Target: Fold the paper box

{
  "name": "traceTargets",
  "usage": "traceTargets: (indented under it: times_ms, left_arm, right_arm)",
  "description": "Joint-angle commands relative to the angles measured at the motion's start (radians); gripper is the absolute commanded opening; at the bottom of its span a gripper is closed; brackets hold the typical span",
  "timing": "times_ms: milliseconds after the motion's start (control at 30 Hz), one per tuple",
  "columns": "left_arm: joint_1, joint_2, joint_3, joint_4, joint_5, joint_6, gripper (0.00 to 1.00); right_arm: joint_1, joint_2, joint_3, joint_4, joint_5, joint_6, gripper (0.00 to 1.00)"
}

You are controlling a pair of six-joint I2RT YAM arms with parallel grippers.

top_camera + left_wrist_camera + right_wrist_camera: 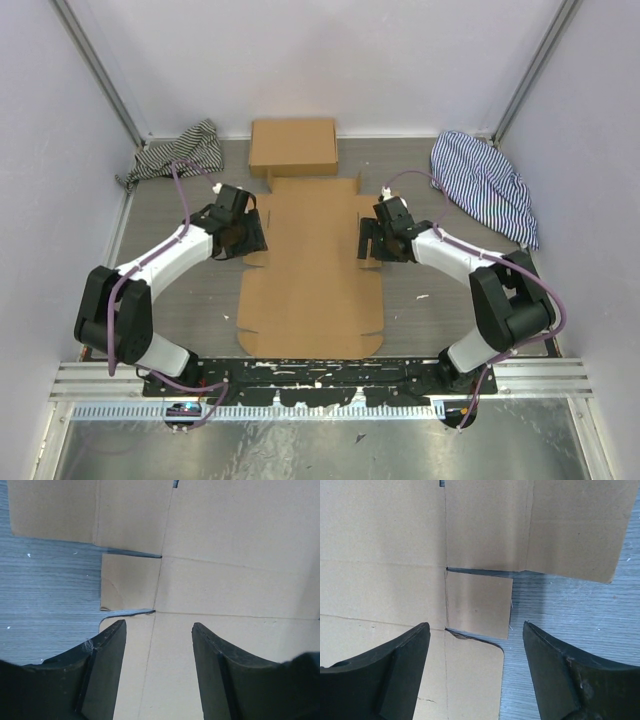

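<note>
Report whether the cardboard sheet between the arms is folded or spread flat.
Spread flat: the paper box lies unfolded, and both wrist views show its side flaps level with the panels; only two small flaps at the far end stand up.

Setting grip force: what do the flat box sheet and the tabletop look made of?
The flat box sheet looks like plain brown cardboard, matte, with pressed crease lines and cut flaps. The tabletop looks like grey wood-grain laminate or vinyl, going by its fine parallel streaks; which one is unclear.
</note>
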State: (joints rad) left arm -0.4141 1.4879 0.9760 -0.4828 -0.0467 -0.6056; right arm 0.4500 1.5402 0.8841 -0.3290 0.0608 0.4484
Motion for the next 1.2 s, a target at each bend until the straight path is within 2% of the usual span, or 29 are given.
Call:
traceTargets:
  times_ms: [0,167,533,833,1167]
  left_arm:
    - [0.007,0.001,-0.018,-0.01,-0.002,0.023,0.62]
    - [0.008,-0.007,-0.03,-0.005,0.001,0.021,0.62]
    - [0.035,-0.016,-0.051,0.002,0.005,0.024,0.61]
    - [0.04,-0.014,-0.051,0.005,0.013,0.023,0.61]
    - [0.054,-0.045,-0.057,-0.018,-0.003,0.04,0.61]
  right_arm:
    - [0.0,0.015,0.02,0.036,-0.004,0.022,0.79]
    - [0.0,0.049,0.02,0.045,-0.003,0.031,0.77]
    - [0.0,0.03,-0.006,0.09,-0.048,0.05,0.58]
    - [0.0,-0.044,0.031,0.057,-0.057,0.032,0.56]
    - [0.026,0.02,0.061,0.085,-0.095,0.039,0.56]
